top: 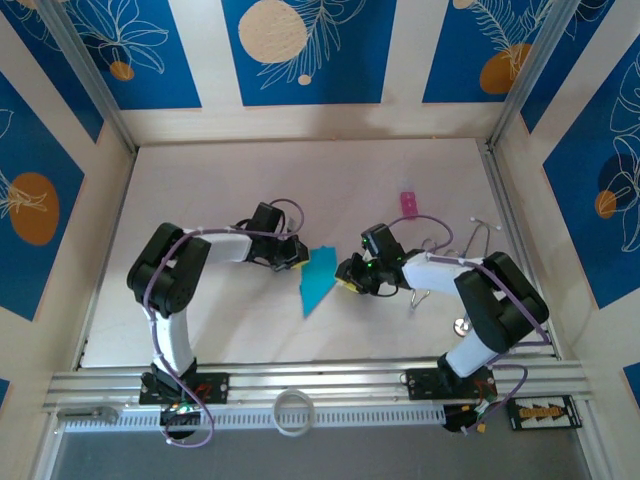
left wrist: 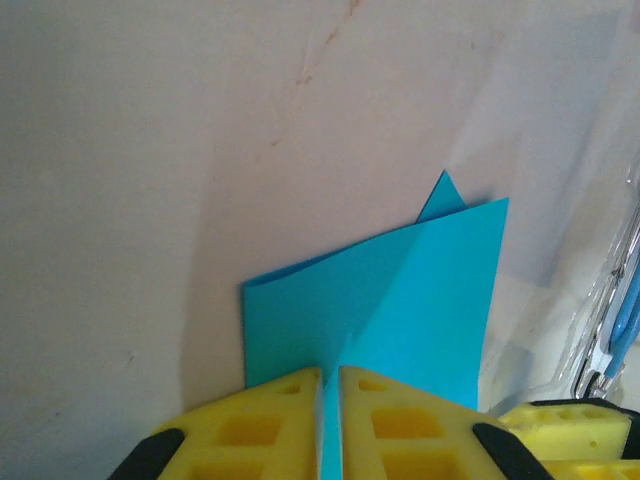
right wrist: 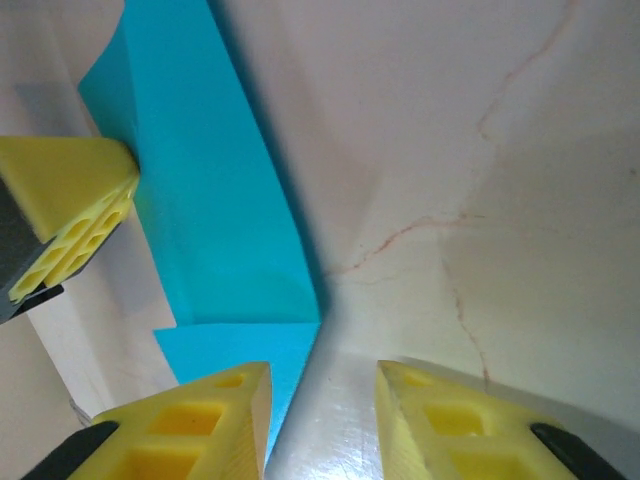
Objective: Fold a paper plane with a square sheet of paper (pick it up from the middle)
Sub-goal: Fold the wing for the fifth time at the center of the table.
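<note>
Left wrist: left gripper (left wrist: 330,388) pinches smooth, creased, pointed cyan paper (left wrist: 420,290).

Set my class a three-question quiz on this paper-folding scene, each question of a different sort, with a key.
1. True or false: the left gripper is shut on the paper.
2. What colour is the small object lying on the table beyond the right gripper? A pink, B green, C black.
3. Fill in: the right gripper's jaws stand ____.
Key: 1 true; 2 A; 3 open.
</note>
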Tool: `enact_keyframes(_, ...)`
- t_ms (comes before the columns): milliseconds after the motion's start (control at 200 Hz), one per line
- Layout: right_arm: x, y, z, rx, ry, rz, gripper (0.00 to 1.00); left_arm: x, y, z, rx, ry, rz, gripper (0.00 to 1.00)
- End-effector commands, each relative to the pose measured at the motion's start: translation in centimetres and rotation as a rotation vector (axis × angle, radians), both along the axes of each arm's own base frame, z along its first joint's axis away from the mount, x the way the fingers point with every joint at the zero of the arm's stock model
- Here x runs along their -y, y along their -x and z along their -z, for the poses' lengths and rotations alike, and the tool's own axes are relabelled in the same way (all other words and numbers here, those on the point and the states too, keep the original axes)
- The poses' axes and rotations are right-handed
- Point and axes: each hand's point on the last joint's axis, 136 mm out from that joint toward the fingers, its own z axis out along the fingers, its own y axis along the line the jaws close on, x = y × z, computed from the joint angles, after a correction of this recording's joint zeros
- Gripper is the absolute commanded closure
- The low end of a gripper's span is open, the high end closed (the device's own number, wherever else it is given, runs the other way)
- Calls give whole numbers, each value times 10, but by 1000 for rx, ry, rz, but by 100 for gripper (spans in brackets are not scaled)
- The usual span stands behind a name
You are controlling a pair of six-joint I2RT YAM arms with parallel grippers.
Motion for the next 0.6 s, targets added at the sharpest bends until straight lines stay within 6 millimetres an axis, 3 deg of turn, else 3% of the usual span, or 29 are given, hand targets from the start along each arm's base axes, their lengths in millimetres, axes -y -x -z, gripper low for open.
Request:
enact_keyframes(0,-8,-5,-8,5,-42,-54,65,-13,20,28,-54,-75,23,87)
enact_keyframes(230,-18,-12,-7,-8,-88,-77,65,-14,22,29,-45,-79,45,87)
enact_keyframes(595,-15,-20,-2,-7,-96,-38,65,-12,20,25,-37,-70,50,88)
